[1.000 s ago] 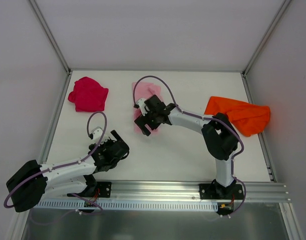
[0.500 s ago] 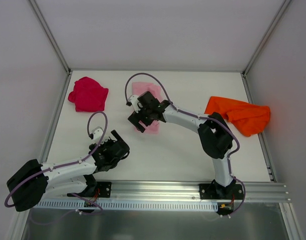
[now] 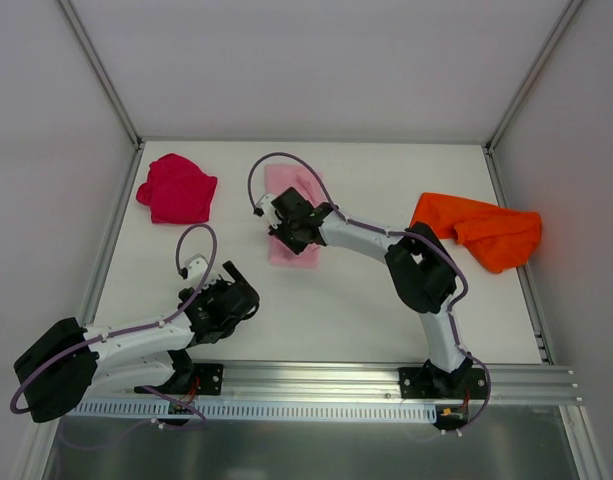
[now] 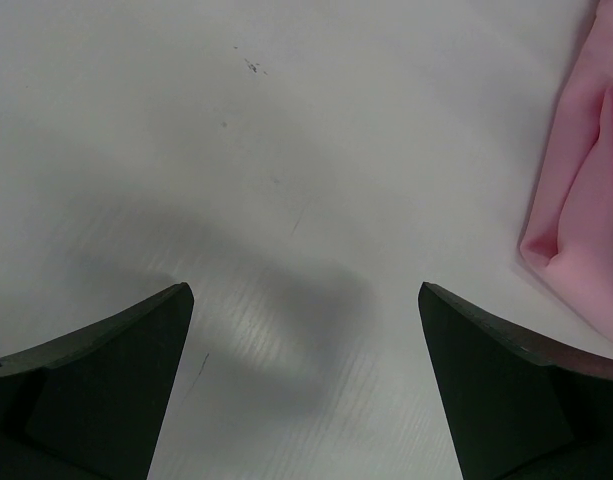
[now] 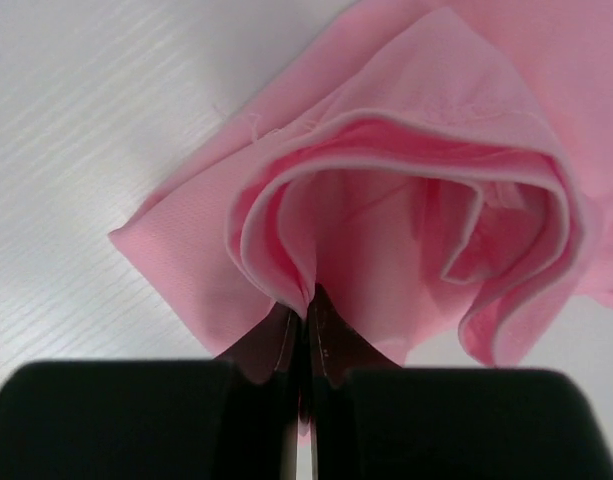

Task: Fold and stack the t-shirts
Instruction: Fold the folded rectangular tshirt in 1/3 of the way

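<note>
The light pink t-shirt [image 3: 296, 250] lies bunched in the middle of the table. My right gripper [image 3: 283, 224] is over its left part, and in the right wrist view it [image 5: 308, 300] is shut on a fold of the pink t-shirt [image 5: 406, 210], the cloth pinched between the fingertips. The crimson red t-shirt [image 3: 177, 188] sits crumpled at the back left. At the right edge the orange t-shirt [image 3: 483, 229] lies in a heap. My left gripper [image 3: 233, 283] rests low near the front left, open [image 4: 304, 300] over bare table, with the pink t-shirt's edge [image 4: 586, 220] to its right.
White walls with metal corner posts [image 3: 104, 90] enclose the table on three sides. A metal rail [image 3: 316, 378] carrying the arm bases runs along the near edge. The right arm's elbow [image 3: 421, 275] stands between the pink and orange shirts.
My right gripper stayed over the pink t-shirt and closed on a fold of it. The pink cloth lies about as it did before. The left arm stayed still.
</note>
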You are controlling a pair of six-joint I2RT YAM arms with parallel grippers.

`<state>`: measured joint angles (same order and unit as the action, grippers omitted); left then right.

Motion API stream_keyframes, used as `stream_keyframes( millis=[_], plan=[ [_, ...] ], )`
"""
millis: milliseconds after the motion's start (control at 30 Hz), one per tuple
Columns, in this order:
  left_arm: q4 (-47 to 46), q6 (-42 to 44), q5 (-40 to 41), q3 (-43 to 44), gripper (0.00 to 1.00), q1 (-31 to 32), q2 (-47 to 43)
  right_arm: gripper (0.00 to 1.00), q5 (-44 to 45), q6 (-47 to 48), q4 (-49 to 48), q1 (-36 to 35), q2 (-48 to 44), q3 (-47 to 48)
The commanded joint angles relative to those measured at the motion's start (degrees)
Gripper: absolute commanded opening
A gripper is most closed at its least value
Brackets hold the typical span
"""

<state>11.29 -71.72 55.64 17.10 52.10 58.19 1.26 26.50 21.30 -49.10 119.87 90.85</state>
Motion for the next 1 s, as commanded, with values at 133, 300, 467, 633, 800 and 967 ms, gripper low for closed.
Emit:
stream_keyframes(
  millis=[133,300,467,633,800,967],
  plan=[
    [-2.94,1.41,0.61,0.83,0.99,0.11,2.62,0.01,12.8,4.69,0.33,-0.82,-0.52,5.74],
    [-3.55,1.41,0.53,0.3,0.99,0.11,2.45,0.01,19.65,8.39,-2.75,-1.0,0.01,6.62],
    [-3.64,1.15,0.35,-0.4,0.99,0.11,2.45,0.01,24.92,10.23,-3.01,-1.0,1.5,9.08],
    [-3.12,0.97,0.35,-1.11,0.99,0.11,1.84,0.01,30.73,13.48,-9.69,-1.0,2.55,7.32],
    [-2.94,0.71,0.0,-1.37,0.99,0.11,1.57,0.58,36.01,17.96,-16.89,-0.73,5.45,8.29],
    [-2.23,0.27,0.0,-2.16,0.99,0.11,1.05,1.0,38.64,21.22,-25.15,-0.64,5.2,5.75]
  ],
)
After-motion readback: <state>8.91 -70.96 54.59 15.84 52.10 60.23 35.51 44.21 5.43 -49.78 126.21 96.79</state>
